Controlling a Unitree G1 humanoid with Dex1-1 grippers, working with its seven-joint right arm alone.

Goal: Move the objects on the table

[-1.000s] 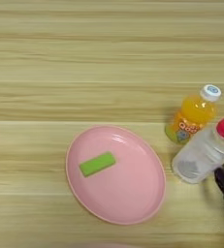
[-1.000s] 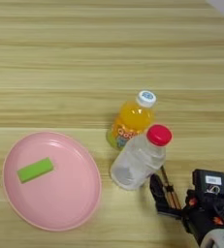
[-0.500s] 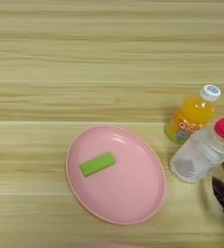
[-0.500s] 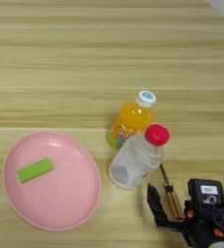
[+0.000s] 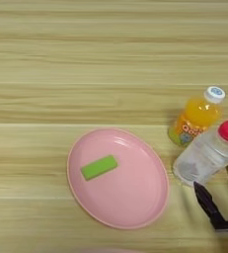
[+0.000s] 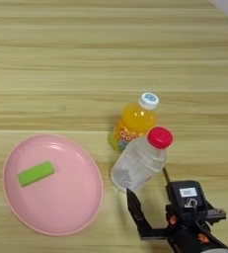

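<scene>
Standing on the table (image 6: 110, 44) is a clear bottle (image 6: 137, 160) with a red cap (image 6: 160, 137). Just behind it, touching or nearly so, stands the orange juice bottle (image 6: 133, 121) with a white-blue cap (image 6: 148, 100). My right gripper (image 6: 147, 190) comes in from the bottom right and is open. One black finger (image 6: 135, 210) sits just below the clear bottle's base. A thin, stick-like object (image 6: 164, 174) lies beside the bottle's right flank. The gripper also shows in the left eye view as a black finger (image 5: 207, 207).
A pink oval plate (image 6: 81, 207) lies at the near left with a small green block (image 6: 35, 173) on it. The plate's right rim is close to the clear bottle's base.
My gripper has slid left along the near edge, bringing its black finger under the clear bottle's base. The bottles and the plate have hardly moved.
</scene>
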